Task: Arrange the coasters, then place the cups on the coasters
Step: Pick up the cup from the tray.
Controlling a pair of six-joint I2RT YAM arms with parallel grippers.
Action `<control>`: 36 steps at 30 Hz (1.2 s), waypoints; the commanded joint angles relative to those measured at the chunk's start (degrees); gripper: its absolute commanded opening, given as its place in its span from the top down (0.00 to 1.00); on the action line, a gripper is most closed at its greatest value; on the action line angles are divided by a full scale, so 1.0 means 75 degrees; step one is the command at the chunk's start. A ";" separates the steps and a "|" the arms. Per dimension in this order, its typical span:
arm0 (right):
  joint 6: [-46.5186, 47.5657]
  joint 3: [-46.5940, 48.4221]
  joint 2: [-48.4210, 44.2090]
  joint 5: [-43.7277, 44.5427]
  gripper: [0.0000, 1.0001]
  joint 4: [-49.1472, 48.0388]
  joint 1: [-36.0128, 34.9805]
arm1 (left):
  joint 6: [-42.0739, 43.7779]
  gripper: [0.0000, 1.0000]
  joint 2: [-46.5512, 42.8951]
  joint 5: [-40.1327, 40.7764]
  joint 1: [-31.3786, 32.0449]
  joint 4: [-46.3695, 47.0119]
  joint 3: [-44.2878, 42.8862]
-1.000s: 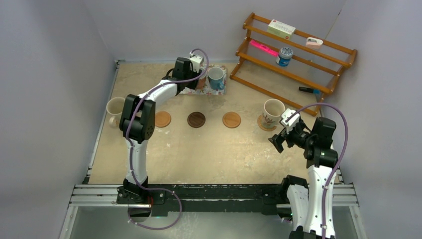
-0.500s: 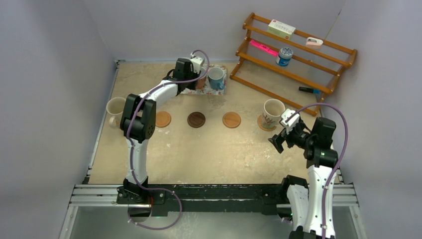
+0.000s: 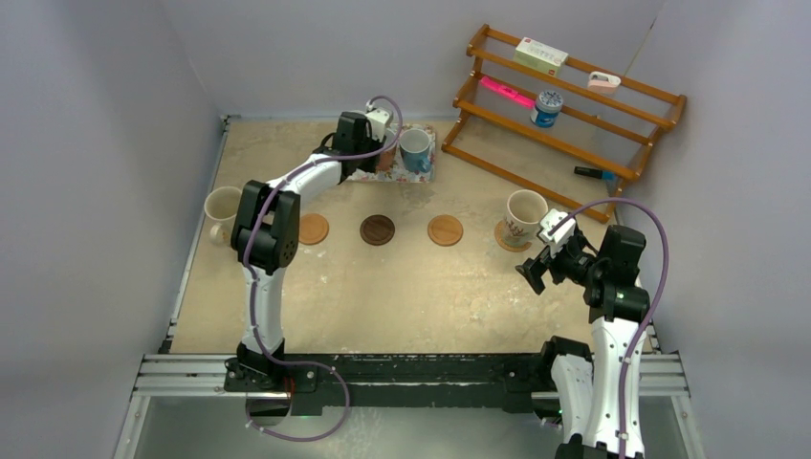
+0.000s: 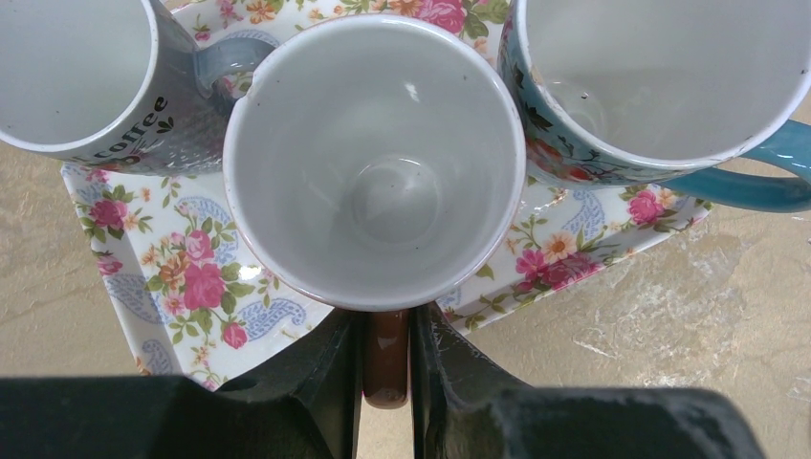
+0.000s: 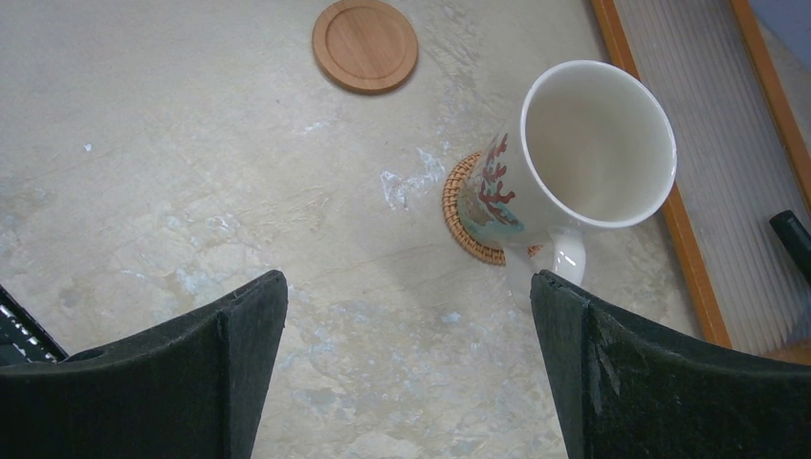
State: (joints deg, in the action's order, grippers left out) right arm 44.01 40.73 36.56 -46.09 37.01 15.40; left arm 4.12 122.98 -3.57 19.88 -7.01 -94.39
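My left gripper (image 4: 386, 330) is shut on the brown-red handle (image 4: 386, 356) of the reddish-orange cup (image 4: 373, 163), which stands on the floral tray (image 4: 182, 277) between the grey-blue cup (image 4: 76, 76) and the light blue cup (image 4: 660, 76). In the top view the left gripper (image 3: 381, 153) covers that cup. Two orange coasters (image 3: 313, 229) (image 3: 445, 229) and a dark brown coaster (image 3: 377, 229) lie bare in a row. A cream cup (image 3: 222, 208) stands at the left. My right gripper (image 5: 409, 282) is open, just short of a printed cream cup (image 5: 593, 153) on a woven coaster (image 5: 469, 225).
A wooden rack (image 3: 564, 105) holding a blue-and-white tin (image 3: 547, 107) and small items stands at the back right, its base rail (image 5: 689, 239) close behind the printed cup. Grey walls enclose the table on the left, back and right.
Neither arm has shifted in the top view. The left jaws have narrowed onto the cup's handle.
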 commanded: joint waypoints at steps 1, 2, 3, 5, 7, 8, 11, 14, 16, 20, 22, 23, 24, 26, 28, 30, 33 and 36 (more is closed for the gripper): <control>0.0068 -0.0071 -0.0100 -0.0230 0.01 0.0045 0.0024 | 0.0028 1.00 -0.0291 0.0040 -0.0132 0.0166 -0.0305; 0.0071 -0.0075 -0.0104 -0.0230 0.01 0.0047 0.0022 | 0.0009 1.00 -0.0365 0.0006 -0.0156 0.0171 -0.0300; 0.0073 -0.0069 -0.0107 -0.0230 0.01 0.0047 0.0030 | -0.0018 1.00 -0.0436 -0.0038 -0.0190 0.0182 -0.0305; 0.0084 -0.0069 -0.0105 -0.0230 0.01 0.0046 0.0023 | -0.0058 1.00 -0.0597 -0.0125 -0.0270 0.0196 -0.0297; 0.0085 -0.0072 -0.0105 -0.0230 0.01 0.0050 0.0023 | -0.0107 1.00 -0.0751 -0.0271 -0.0362 0.0222 -0.0278; 0.0085 -0.0073 -0.0113 -0.0230 0.01 0.0065 0.0021 | -0.0161 1.00 -0.0841 -0.0319 -0.0410 0.0255 -0.0262; 0.0097 -0.0075 -0.0127 -0.0230 0.01 0.0069 0.0021 | -0.0214 1.00 -0.0991 -0.0390 -0.0510 0.0304 -0.0230; 0.0097 -0.0069 -0.0134 -0.0230 0.01 0.0074 0.0022 | -0.0217 1.00 -0.1135 -0.0484 -0.0546 0.0348 -0.0146; 0.0097 -0.0075 -0.0144 -0.0230 0.01 0.0069 0.0022 | -0.0221 1.00 -0.1240 -0.0545 -0.0559 0.0444 -0.0050; 0.0107 -0.0072 -0.0174 -0.0230 0.01 0.0088 0.0022 | -0.0141 1.00 -0.1404 -0.0888 -0.0604 0.0494 0.0044; 0.0109 -0.0075 -0.0183 -0.0230 0.01 0.0087 0.0022 | -0.0160 1.00 -0.1470 -0.0979 -0.0632 0.0485 0.0046; 0.0109 -0.0075 -0.0180 -0.0230 0.01 0.0088 0.0021 | -0.0162 1.00 -0.1512 -0.0970 -0.0634 0.0474 0.0052; 0.0117 -0.0075 -0.0196 -0.0230 0.01 0.0083 0.0021 | -0.0163 1.00 -0.1543 -0.0986 -0.0644 0.0482 0.0066; 0.0120 -0.0075 -0.0198 -0.0229 0.01 0.0090 0.0021 | -0.0161 1.00 -0.1654 -0.0988 -0.0666 0.0493 0.0118; 0.0135 -0.0075 -0.0199 -0.0230 0.01 0.0092 0.0021 | -0.0134 1.00 -0.1829 -0.1156 -0.0717 0.0513 0.0204; 0.0149 -0.0076 -0.0204 -0.0239 0.01 0.0101 0.0024 | -0.0132 1.00 -0.1984 -0.1320 -0.0790 0.0546 0.0309; 0.0150 -0.0069 -0.0198 -0.0242 0.01 0.0114 0.0023 | -0.0131 1.00 -0.2292 -0.1273 -0.0832 0.0623 0.0515; 0.0156 -0.0075 -0.0181 -0.0253 0.01 0.0113 0.0027 | -0.0147 1.00 -0.2655 -0.1462 -0.0942 0.0962 0.0911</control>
State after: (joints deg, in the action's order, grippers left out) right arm 44.62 40.73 35.44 -46.09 37.30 15.40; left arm 3.62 110.85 -11.68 14.22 -8.40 -89.38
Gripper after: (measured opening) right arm 0.987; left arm 0.215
